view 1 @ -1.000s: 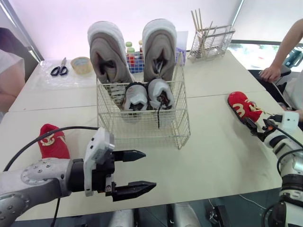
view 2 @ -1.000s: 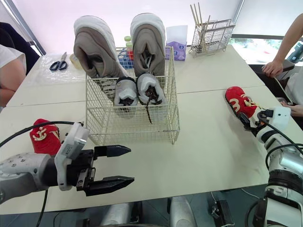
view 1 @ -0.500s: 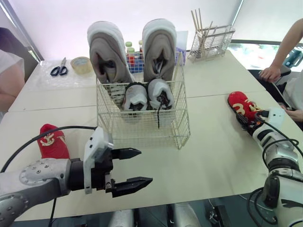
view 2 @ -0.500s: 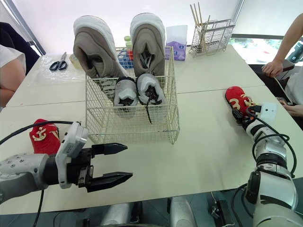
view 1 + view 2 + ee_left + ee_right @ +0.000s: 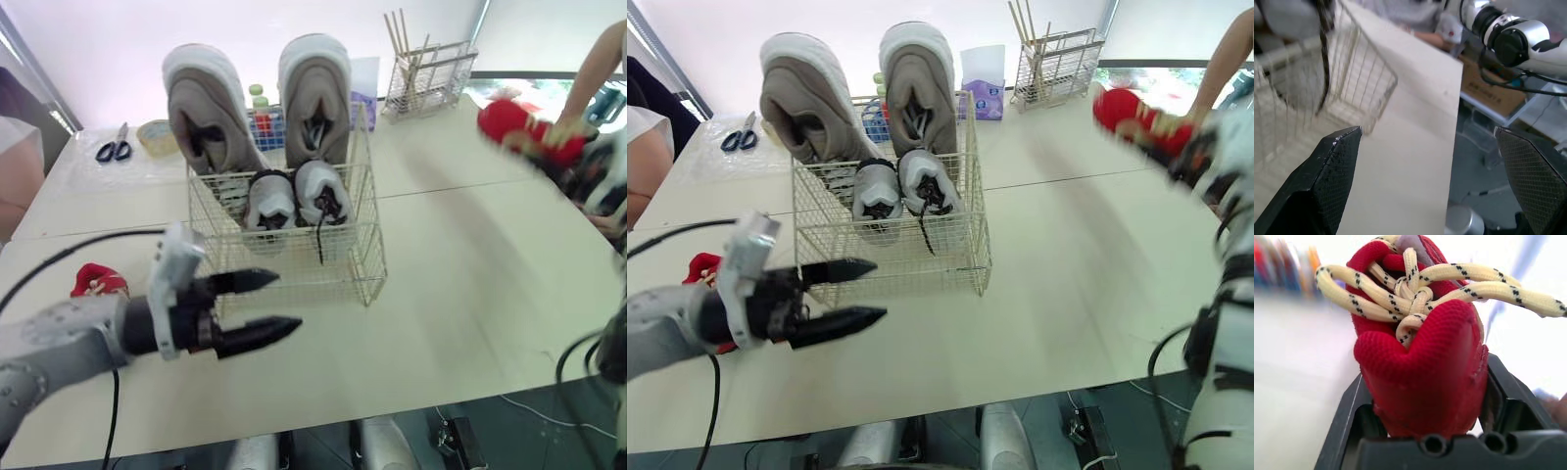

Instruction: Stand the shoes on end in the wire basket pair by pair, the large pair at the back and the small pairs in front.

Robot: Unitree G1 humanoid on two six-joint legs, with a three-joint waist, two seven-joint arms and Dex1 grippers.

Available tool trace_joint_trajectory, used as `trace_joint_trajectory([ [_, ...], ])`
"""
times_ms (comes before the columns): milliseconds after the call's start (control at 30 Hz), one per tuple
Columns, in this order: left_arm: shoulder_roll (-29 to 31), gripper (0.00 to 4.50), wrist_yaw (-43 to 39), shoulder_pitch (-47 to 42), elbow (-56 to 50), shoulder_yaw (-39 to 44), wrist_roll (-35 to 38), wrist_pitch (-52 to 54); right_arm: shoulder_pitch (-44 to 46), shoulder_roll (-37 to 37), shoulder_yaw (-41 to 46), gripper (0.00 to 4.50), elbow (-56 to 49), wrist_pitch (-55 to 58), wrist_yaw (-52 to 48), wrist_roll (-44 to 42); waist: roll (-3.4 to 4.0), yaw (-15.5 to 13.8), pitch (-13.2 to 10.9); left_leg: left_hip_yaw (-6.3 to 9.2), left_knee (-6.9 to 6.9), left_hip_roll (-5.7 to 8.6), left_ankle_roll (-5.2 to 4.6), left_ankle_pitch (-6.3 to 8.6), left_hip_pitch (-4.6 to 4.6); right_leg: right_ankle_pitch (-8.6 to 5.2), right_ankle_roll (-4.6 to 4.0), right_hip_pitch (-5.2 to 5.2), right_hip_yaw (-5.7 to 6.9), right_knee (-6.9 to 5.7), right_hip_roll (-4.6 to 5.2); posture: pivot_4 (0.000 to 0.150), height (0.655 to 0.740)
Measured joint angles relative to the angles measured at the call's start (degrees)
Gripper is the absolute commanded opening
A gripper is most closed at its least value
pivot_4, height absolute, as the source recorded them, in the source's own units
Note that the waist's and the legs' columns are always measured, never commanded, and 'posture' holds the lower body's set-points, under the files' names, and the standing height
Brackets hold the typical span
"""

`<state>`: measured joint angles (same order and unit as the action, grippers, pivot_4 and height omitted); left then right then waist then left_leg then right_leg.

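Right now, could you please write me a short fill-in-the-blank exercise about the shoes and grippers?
1. The right gripper is shut on a shoe whose colour is ____.
2. The left gripper, open before the wire basket, holds ____.
3. In the basket, the large grey pair stands ____ the small grey pair.
4. The other shoe of that pair lies on the table at the robot's ____ side.
Missing words: red; nothing; behind; left.
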<state>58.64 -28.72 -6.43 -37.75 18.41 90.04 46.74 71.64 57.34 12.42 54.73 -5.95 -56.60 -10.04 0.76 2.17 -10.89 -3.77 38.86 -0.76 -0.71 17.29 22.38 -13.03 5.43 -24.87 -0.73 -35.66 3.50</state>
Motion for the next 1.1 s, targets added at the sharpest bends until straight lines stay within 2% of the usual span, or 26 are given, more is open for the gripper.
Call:
trace_joint_trajectory([
  [67,0.07,4.50,-1.17,-1.58,3.39,0.53,0.50,0.51,7.27,1.74,-0.34,1.92,-6.35,6.26,-6.97,-3.21,-0.50,-0.01,0.16,0.27,-0.06,-0.18,-0.06,0.07,-0.01,-0.04,-0.06,0.01,0.09,-0.09,-0.25,0.150,0.7400],
  [133,0.24,4.50,-1.78,-3.21,6.80,0.86,0.78,1.37,7.95,2.31,-1.47,1.92,-17.80,18.95,-14.69,-10.00,-1.00,-0.14,0.26,0.52,-0.08,-0.45,-0.09,0.10,0.01,-0.16,-0.26,0.01,0.16,-0.22,-0.30,0.150,0.7400],
  [167,0.45,4.50,-2.52,-3.71,8.72,1.32,1.29,1.86,6.16,2.38,-2.70,1.92,-27.14,27.58,-18.55,-15.19,-1.05,-0.05,0.24,0.53,-0.08,-0.51,-0.09,0.10,0.02,-0.16,-0.27,0.00,0.18,-0.25,-0.27,0.150,0.7400],
  [267,1.77,4.50,-5.16,-4.68,12.69,4.49,3.80,3.84,-0.93,2.11,-6.97,1.92,-46.42,42.34,-25.01,-25.67,-1.06,-0.01,0.22,0.55,-0.01,-0.43,-0.07,0.10,0.04,-0.16,-0.27,-0.03,0.27,-0.40,0.02,0.150,0.7400],
  [367,4.29,4.50,-9.80,-4.29,18.50,9.61,3.87,6.33,-3.64,-0.33,-10.73,1.92,-55.72,47.18,-28.62,-30.49,-0.99,-0.06,0.18,0.54,0.04,-0.20,-0.02,0.07,0.04,-0.24,-0.41,-0.04,0.39,-0.45,0.12,0.150,0.7400],
  [467,5.37,4.50,-13.00,-3.97,23.39,12.74,2.16,7.60,-3.70,-0.74,-13.91,1.92,-58.09,44.81,-32.21,-30.02,-1.04,-0.30,0.19,0.53,0.14,-0.15,-0.01,0.06,0.04,-0.27,-0.46,0.02,0.41,-0.42,0.15,0.150,0.7400],
  [567,5.96,4.50,-16.47,-7.72,26.70,12.85,1.45,9.29,-3.97,-0.75,-22.50,1.92,-59.46,36.02,-35.44,-29.12,-1.22,-1.13,0.09,0.46,0.22,-0.11,0.00,0.06,0.05,-0.27,-0.45,0.04,0.38,-0.39,0.21,0.150,0.7400],
  [700,3.87,4.50,-16.65,-14.22,22.54,7.05,6.33,12.00,-1.48,-2.19,-32.73,1.92,-56.37,25.04,-35.75,-29.08,-1.28,-1.53,0.05,0.47,0.25,-0.02,0.03,0.05,0.10,-0.22,-0.36,0.05,0.35,-0.38,0.32,0.150,0.7400],
  [833,1.46,4.50,-15.13,-15.85,17.72,1.23,9.16,13.86,1.58,-2.24,-38.12,1.92,-54.49,18.90,-35.79,-30.85,-1.33,-1.30,0.02,0.50,0.24,-0.02,0.10,0.01,0.15,-0.16,-0.27,-0.03,0.34,-0.40,0.34,0.150,0.7400],
  [1100,-0.97,4.50,-14.73,-17.41,12.98,-6.63,6.45,15.33,4.57,-2.34,-43.01,1.92,-54.48,13.59,-35.79,-33.02,-1.33,-1.26,0.02,0.58,0.22,-0.09,0.24,-0.07,0.11,-0.26,-0.45,-0.02,0.37,-0.45,0.21,0.150,0.7400],
])
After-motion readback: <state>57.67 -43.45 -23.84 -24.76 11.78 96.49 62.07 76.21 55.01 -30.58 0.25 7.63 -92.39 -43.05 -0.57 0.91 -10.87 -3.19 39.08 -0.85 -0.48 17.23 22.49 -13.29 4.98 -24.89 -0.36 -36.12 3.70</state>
